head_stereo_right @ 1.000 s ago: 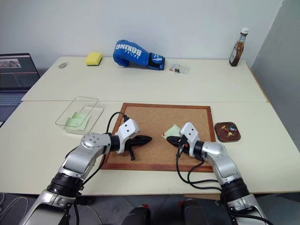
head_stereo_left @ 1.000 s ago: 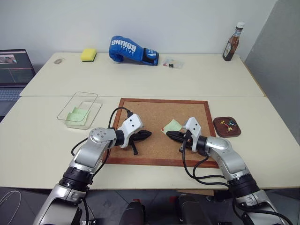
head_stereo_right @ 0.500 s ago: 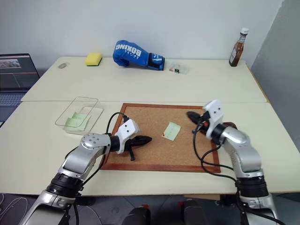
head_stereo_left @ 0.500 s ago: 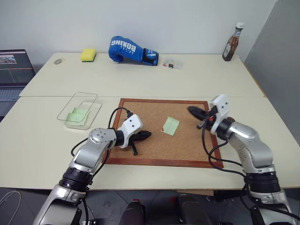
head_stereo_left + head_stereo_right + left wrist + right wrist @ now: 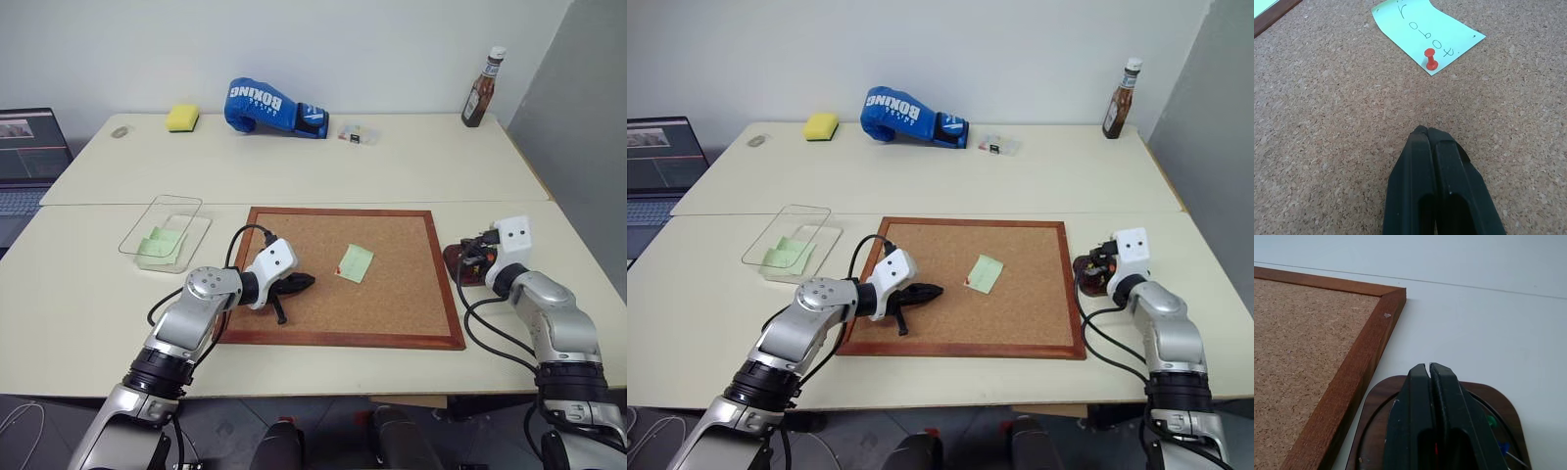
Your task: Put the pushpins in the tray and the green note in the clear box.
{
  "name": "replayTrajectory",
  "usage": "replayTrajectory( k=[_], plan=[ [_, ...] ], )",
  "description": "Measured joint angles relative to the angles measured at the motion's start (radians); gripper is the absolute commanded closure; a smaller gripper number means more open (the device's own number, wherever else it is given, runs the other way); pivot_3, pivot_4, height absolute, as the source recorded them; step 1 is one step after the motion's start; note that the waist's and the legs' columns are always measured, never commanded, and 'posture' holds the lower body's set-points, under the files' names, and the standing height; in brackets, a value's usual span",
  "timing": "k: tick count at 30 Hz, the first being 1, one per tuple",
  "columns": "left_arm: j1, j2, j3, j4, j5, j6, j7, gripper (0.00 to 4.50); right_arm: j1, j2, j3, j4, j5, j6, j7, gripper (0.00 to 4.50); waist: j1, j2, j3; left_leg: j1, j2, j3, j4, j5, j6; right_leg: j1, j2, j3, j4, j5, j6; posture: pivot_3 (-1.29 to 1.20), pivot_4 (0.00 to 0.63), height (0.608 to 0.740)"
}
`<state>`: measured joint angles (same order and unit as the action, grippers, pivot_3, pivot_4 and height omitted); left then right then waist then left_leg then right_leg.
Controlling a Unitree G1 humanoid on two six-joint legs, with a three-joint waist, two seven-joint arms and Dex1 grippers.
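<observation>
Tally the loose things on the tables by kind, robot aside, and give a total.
Green notes: 3
Corkboard: 1
Clear box: 1
Tray: 1
Boxing glove: 1
Sponge: 1
Sauce bottle: 1
Small clear case: 1
Small grey oval thing: 1
Total: 11, plus the pushpins

- The place looked like a lab or test room set up as an office desk.
- Two plain cream tables (image 5: 294, 176) stood pushed together against a bare white wall (image 5: 343, 39).
- A laptop (image 5: 29, 157) with a video open sat at the left edge.
- Unrelated props lay about: a blue boxing glove (image 5: 274, 106), a yellow sponge (image 5: 182, 117) and a sauce bottle (image 5: 479, 88).
</observation>
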<state>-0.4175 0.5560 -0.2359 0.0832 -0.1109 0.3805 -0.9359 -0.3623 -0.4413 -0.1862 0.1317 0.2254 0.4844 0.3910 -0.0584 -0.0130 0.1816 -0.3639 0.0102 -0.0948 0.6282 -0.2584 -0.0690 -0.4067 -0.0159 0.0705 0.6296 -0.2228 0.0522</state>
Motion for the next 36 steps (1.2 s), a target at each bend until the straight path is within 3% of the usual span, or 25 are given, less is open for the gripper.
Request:
replayTrajectory(
  k=[22,30,36],
  plan=[
    [0.001,0.0,0.0,0.0,0.0,0.0,0.002,4.5,0.021,-0.007,-0.035,-0.045,0.046,0.029,0.012,0.08,0.0,0.0,-0.001,0.0,0.0,0.0,0.0,0.0,0.0,0.0,0.0,0.0,0.0,0.0,0.0,0.0,0.15,0.74],
    [-0.002,-0.002,0.0,0.004,0.0,0.0,0.001,4.5,0.022,-0.019,-0.037,-0.163,0.121,0.023,0.113,0.04,0.0,0.001,-0.001,0.0,0.0,0.0,0.0,0.0,0.0,0.0,0.0,0.0,0.0,0.0,0.0,0.0,0.15,0.74],
    [-0.005,-0.002,0.0,0.009,0.0,0.0,-0.002,4.5,0.027,-0.065,0.118,-0.247,0.121,-0.037,0.292,0.04,0.0,0.001,-0.001,0.0,0.0,-0.001,0.0,0.0,0.0,0.0,0.0,-0.001,0.0,0.0,0.0,0.0,0.15,0.74]
  ],
)
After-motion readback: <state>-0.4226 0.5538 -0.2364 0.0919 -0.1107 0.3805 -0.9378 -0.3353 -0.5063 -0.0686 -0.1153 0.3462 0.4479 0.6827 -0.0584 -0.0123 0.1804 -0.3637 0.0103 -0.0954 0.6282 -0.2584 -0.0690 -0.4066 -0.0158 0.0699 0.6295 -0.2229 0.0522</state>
